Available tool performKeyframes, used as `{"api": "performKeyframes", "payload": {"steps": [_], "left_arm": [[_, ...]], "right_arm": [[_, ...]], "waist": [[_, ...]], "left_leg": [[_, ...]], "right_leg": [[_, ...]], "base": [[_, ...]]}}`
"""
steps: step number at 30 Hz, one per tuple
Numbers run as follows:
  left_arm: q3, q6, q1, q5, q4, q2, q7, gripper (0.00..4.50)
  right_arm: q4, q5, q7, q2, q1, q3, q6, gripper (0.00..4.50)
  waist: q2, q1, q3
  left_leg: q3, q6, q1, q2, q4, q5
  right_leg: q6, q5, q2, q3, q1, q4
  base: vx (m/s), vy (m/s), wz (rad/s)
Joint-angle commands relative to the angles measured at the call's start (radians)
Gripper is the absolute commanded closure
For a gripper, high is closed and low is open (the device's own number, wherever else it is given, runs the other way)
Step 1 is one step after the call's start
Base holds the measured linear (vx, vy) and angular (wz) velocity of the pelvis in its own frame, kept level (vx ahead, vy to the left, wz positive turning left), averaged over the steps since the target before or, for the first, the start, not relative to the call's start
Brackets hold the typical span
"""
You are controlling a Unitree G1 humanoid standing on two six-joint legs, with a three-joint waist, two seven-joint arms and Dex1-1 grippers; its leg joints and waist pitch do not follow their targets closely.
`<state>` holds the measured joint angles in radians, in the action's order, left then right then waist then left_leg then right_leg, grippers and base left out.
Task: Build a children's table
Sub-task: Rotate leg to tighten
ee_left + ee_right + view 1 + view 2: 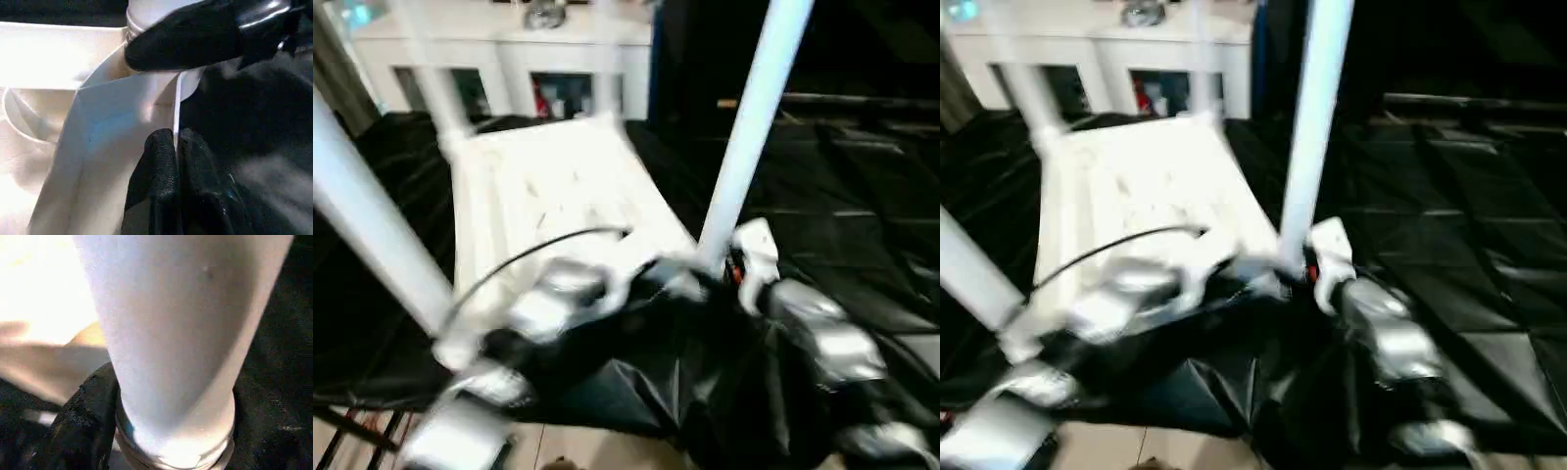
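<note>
The white tabletop point(548, 196) lies underside up on the black-draped work table point(862, 215), its corner sockets facing upward to take legs. The left gripper point(173, 147) is pinched shut on the tabletop's near edge wall, apparently steadying it. The right gripper point(166, 431) clasps the base of an upright leg point(749, 127) at the near corner socket, apparently for seating.

Indoor room, likely a lab or demo space staged with home furniture. Black-draped work table point(862, 255) fills the foreground; its thin metal frame point(357, 431) stands on a pale floor point(597, 450). Behind it, a white cabinet point(509, 59) with open compartments holding small items.
</note>
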<state>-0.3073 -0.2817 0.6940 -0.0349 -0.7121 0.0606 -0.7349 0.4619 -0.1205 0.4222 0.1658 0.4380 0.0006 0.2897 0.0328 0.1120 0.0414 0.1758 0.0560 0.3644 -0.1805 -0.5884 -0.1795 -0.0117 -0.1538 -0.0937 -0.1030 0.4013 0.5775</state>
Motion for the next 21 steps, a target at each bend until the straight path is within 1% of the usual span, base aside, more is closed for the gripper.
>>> {"api": "performKeyframes", "payload": {"steps": [1, 2, 3, 4, 5, 6, 7, 8, 9, 10, 11, 12, 13, 14, 16, 17, 19, 21], "left_arm": [[0.053, 0.031, 0.036, 0.04, -0.01, -0.058, 0.084, 4.5], [0.05, 0.037, 0.041, 0.039, -0.015, -0.066, 0.083, 4.5], [0.046, 0.058, 0.052, 0.031, -0.034, -0.087, 0.068, 4.5], [0.042, 0.066, 0.051, 0.029, -0.034, -0.089, 0.053, 4.5], [0.037, 0.075, 0.05, 0.027, -0.033, -0.089, 0.036, 4.5], [0.03, 0.086, 0.045, 0.025, -0.029, -0.084, 0.016, 4.5], [0.029, 0.091, 0.046, 0.024, -0.033, -0.082, 0.013, 4.5], [0.023, 0.101, 0.04, 0.026, -0.026, -0.074, -0.007, 4.5], [0.017, 0.11, 0.033, 0.03, -0.017, -0.062, -0.031, 4.5], [0.017, 0.11, 0.033, 0.03, -0.017, -0.062, -0.031, 4.5], [0.008, 0.12, 0.02, 0.037, 0.002, -0.044, -0.069, 4.5], [0.006, 0.124, 0.016, 0.038, 0.008, -0.038, -0.081, 4.5], [0.003, 0.132, 0.008, 0.042, 0.02, -0.027, -0.111, 4.5], [-0.001, 0.135, -0.009, 0.053, 0.052, -0.007, -0.164, 4.5], [-0.006, 0.133, -0.026, 0.066, 0.088, 0.015, -0.214, 4.5], [-0.01, 0.135, -0.04, 0.077, 0.116, 0.034, -0.255, 4.5], [-0.02, 0.134, -0.058, 0.088, 0.152, 0.061, -0.31, 4.5], [-0.034, 0.124, -0.078, 0.096, 0.194, 0.095, -0.36, 4.5]], "right_arm": [[0.055, -0.011, -0.036, -0.057, -0.001, 0.034, 0.052, 1.76], [0.059, -0.009, -0.04, -0.068, 0.005, 0.039, 0.044, 1.76], [0.06, 0.002, -0.027, -0.094, 0.015, 0.048, 0.021, 1.41], [0.055, -0.001, -0.014, -0.099, 0.016, 0.049, 0.017, 1.2], [0.048, -0.008, 0.001, -0.102, 0.016, 0.047, 0.018, 1.2], [0.04, -0.011, 0.021, -0.098, 0.014, 0.052, 0.02, 0.96], [0.039, -0.008, 0.023, -0.096, 0.015, 0.056, 0.019, 0.96], [0.034, 0.0, 0.033, -0.086, 0.012, 0.066, 0.012, 0.87], [0.027, 0.008, 0.047, -0.072, 0.009, 0.078, 0.006, 0.78], [0.027, 0.008, 0.047, -0.072, 0.009, 0.078, 0.006, 0.68], [0.015, 0.012, 0.081, -0.047, 0.003, 0.094, -0.003, 0.68], [0.011, 0.012, 0.093, -0.04, 0.001, 0.097, -0.006, 0.68], [0.002, 0.009, 0.127, -0.025, -0.003, 0.103, -0.007, 0.68], [-0.025, 0.001, 0.199, 0.007, -0.013, 0.117, -0.011, 0.68], [-0.064, -0.006, 0.275, 0.047, -0.029, 0.137, -0.019, 0.68], [-0.094, -0.014, 0.337, 0.081, -0.041, 0.151, -0.028, 0.68], [-0.123, -0.02, 0.408, 0.123, -0.053, 0.166, -0.036, 0.68], [-0.152, -0.03, 0.481, 0.167, -0.065, 0.177, -0.036, 0.68]], "waist": [[-0.024, -0.001, -0.058], [-0.025, -0.002, -0.059], [-0.018, -0.002, -0.062], [-0.02, -0.001, -0.063], [-0.022, 0.002, -0.064], [-0.023, 0.002, -0.065], [-0.024, 0.004, -0.063], [-0.023, 0.004, -0.063], [-0.026, 0.004, -0.062], [-0.025, 0.005, -0.061], [-0.024, 0.006, -0.061], [-0.024, 0.005, -0.059], [-0.029, 0.003, -0.059], [-0.027, 0.005, -0.059], [-0.027, 0.006, -0.057], [-0.026, 0.008, -0.058], [-0.025, 0.01, -0.058], [-0.022, 0.016, -0.059]], "left_leg": [[-0.019, -0.028, -0.009, -0.037, 0.075, -0.26], [-0.019, -0.03, -0.008, -0.038, 0.075, -0.255], [-0.019, -0.034, -0.005, -0.039, 0.075, -0.239], [-0.017, -0.036, -0.004, -0.039, 0.074, -0.229], [-0.017, -0.043, -0.004, -0.041, 0.074, -0.213], [-0.015, -0.055, -0.001, -0.04, 0.072, -0.199], [-0.015, -0.062, 0.0, -0.039, 0.073, -0.193], [-0.014, -0.064, 0.0, -0.039, 0.072, -0.193], [-0.014, -0.065, -0.001, -0.04, 0.074, -0.196], [-0.015, -0.063, -0.002, -0.041, 0.074, -0.2], [-0.015, -0.062, -0.003, -0.041, 0.075, -0.205], [-0.017, -0.06, -0.001, -0.042, 0.077, -0.211], [-0.016, -0.061, 0.0, -0.042, 0.077, -0.213], [-0.016, -0.063, -0.001, -0.044, 0.077, -0.22], [-0.017, -0.068, -0.002, -0.046, 0.077, -0.225], [-0.017, -0.072, -0.001, -0.048, 0.077, -0.223], [-0.015, -0.074, -0.005, -0.05, 0.077, -0.225], [-0.015, -0.074, -0.006, -0.053, 0.076, -0.219]], "right_leg": [[-0.081, -0.495, -0.07, 0.042, -0.043, -0.096], [-0.085, -0.481, -0.07, 0.043, -0.044, -0.094], [-0.1, -0.427, -0.068, 0.046, -0.045, -0.087], [-0.104, -0.404, -0.068, 0.047, -0.047, -0.085], [-0.119, -0.363, -0.069, 0.049, -0.049, -0.079], [-0.132, -0.333, -0.069, 0.05, -0.051, -0.075], [-0.137, -0.336, -0.07, 0.049, -0.052, -0.075], [-0.136, -0.343, -0.07, 0.049, -0.053, -0.076], [-0.133, -0.365, -0.072, 0.049, -0.053, -0.078], [-0.13, -0.378, -0.073, 0.049, -0.052, -0.08], [-0.125, -0.395, -0.073, 0.048, -0.052, -0.082], [-0.12, -0.403, -0.072, 0.048, -0.053, -0.082], [-0.116, -0.406, -0.071, 0.048, -0.054, -0.083], [-0.115, -0.412, -0.074, 0.049, -0.053, -0.082], [-0.113, -0.42, -0.074, 0.05, -0.052, -0.083], [-0.116, -0.411, -0.074, 0.051, -0.053, -0.081], [-0.122, -0.407, -0.074, 0.053, -0.047, -0.081], [-0.14, -0.377, -0.072, 0.054, -0.049, -0.074]], "base": [[0.0, 0.0, 0.0], [0.0, 0.0, 0.0], [0.0, 0.0, 0.0], [0.0, 0.0, 0.0], [0.0, 0.0, 0.0], [0.0, 0.0, 0.0], [0.0, 0.0, 0.0], [0.0, 0.0, 0.0], [0.0, 0.0, 0.0], [0.0, 0.0, 0.0], [0.0, 0.0, 0.0], [0.0, 0.0, 0.0], [0.0, 0.0, 0.0], [0.0, 0.0, 0.0], [0.0, 0.0, 0.0], [0.0, 0.0, 0.0], [0.0, 0.0, 0.0], [0.0, 0.0, 0.0]]}}
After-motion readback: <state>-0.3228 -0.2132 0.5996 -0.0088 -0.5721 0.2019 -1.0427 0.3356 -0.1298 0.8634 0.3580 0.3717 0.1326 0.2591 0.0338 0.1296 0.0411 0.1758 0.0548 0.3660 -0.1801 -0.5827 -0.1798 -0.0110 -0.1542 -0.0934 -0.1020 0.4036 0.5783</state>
